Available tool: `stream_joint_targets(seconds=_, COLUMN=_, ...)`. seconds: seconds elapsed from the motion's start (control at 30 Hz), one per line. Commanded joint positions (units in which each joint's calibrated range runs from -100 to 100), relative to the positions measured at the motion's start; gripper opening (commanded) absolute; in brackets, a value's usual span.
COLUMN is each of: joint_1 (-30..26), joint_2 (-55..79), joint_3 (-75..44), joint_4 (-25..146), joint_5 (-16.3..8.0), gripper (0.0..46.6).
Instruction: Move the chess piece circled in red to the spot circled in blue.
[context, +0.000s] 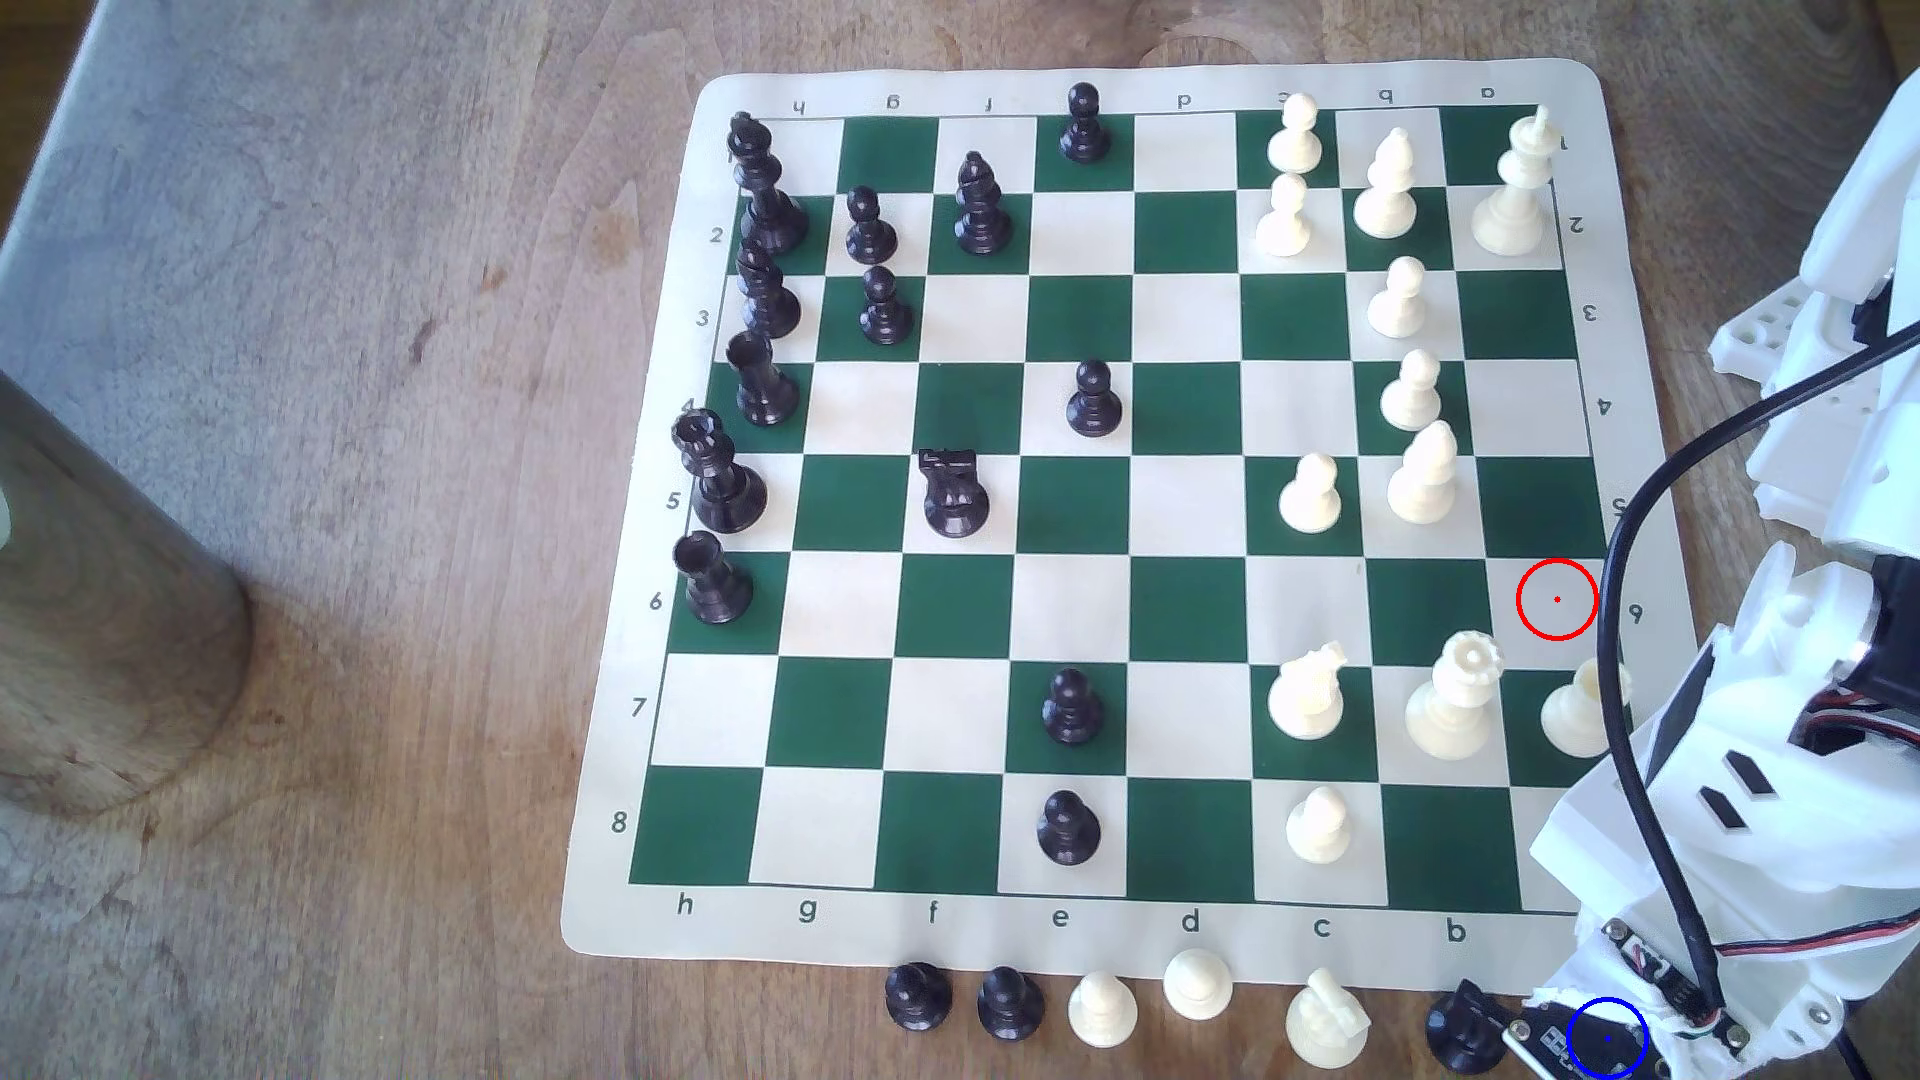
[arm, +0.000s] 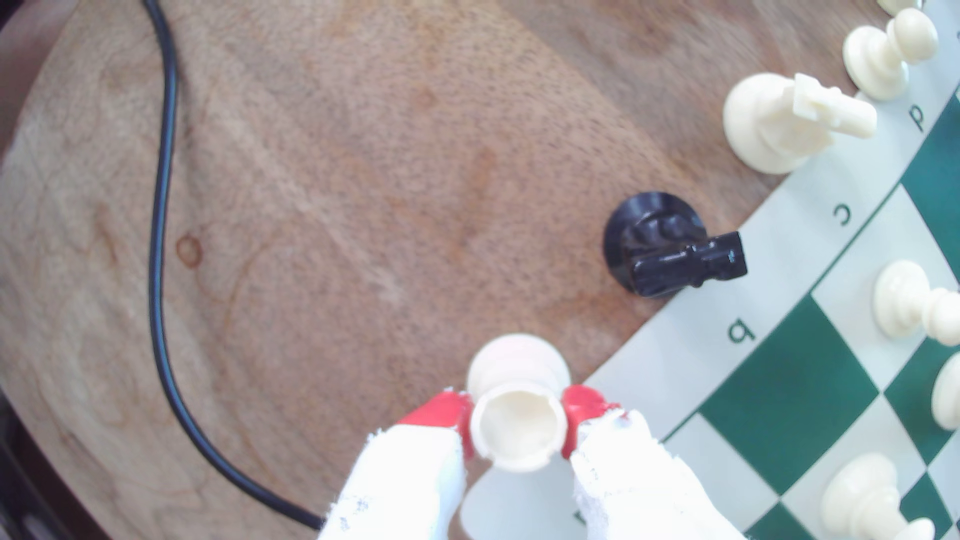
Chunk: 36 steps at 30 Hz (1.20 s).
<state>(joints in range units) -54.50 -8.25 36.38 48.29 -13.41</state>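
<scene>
Wrist view: the hand (arm: 518, 427) is clamped on the cream rook (arm: 517, 415) over bare bench (arm: 311, 207) beside the board's corner; an early release might tip it toward the black knight (arm: 670, 246).

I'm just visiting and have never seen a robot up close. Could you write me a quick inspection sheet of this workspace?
Surface: brown wooden table under a green-and-cream chess mat.
Job's things: short cream-white plastic rook held over bare wood by the mat's corner; blue ring drawn over the arm; red ring on a vacant square.
Clutter: black knight and cream knight off the mat.
Grippers: red-tipped white gripper closed on the rook.
Cables: black cable across the wood.
Surroundings: grey metal cylinder.
</scene>
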Motion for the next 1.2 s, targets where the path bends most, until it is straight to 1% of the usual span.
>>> stream_joint_targets(seconds=0.0, joint_1=0.57, joint_2=-0.75, joint_3=-4.83, joint_4=-1.19, joint_5=-0.20, gripper=0.2)
stream_joint_targets(seconds=0.03, joint_1=0.49, joint_2=-0.75, joint_3=-4.83, joint_4=-1.19, joint_5=-0.24, gripper=1.1)
stream_joint_targets(seconds=0.07, joint_1=0.49, joint_2=-0.75, joint_3=-4.83, joint_4=-1.19, joint_5=-0.24, gripper=3.3)
stream_joint_targets(seconds=0.1, joint_1=0.49, joint_2=-0.75, joint_3=-4.73, joint_4=-1.19, joint_5=-0.24, gripper=6.1)
stream_joint_targets(seconds=0.13, joint_1=0.49, joint_2=-0.75, joint_3=-4.73, joint_4=-1.11, joint_5=-0.24, gripper=10.3)
stream_joint_targets(seconds=0.17, joint_1=0.57, joint_2=-0.75, joint_3=-4.55, joint_4=-1.03, joint_5=-0.24, gripper=12.7)
stream_joint_targets(seconds=0.2, joint_1=0.65, joint_2=-0.92, joint_3=-4.46, joint_4=-1.03, joint_5=-0.24, gripper=13.8)
stream_joint_targets(seconds=0.33, joint_1=0.80, joint_2=-1.51, joint_3=-4.37, joint_4=0.12, joint_5=-0.05, gripper=14.9)
stream_joint_targets(seconds=0.67, joint_1=1.19, joint_2=-6.01, joint_3=-1.38, joint_4=4.05, joint_5=0.24, gripper=14.8)
stream_joint_targets(seconds=0.83, joint_1=0.96, joint_2=-8.89, joint_3=-0.93, joint_4=6.75, joint_5=0.05, gripper=15.8)
stream_joint_targets(seconds=0.87, joint_1=0.80, joint_2=-9.91, joint_3=-0.66, joint_4=8.31, joint_5=0.05, gripper=16.6)
stream_joint_targets(seconds=1.17, joint_1=0.80, joint_2=-20.86, joint_3=2.79, joint_4=14.37, joint_5=0.05, gripper=17.9)
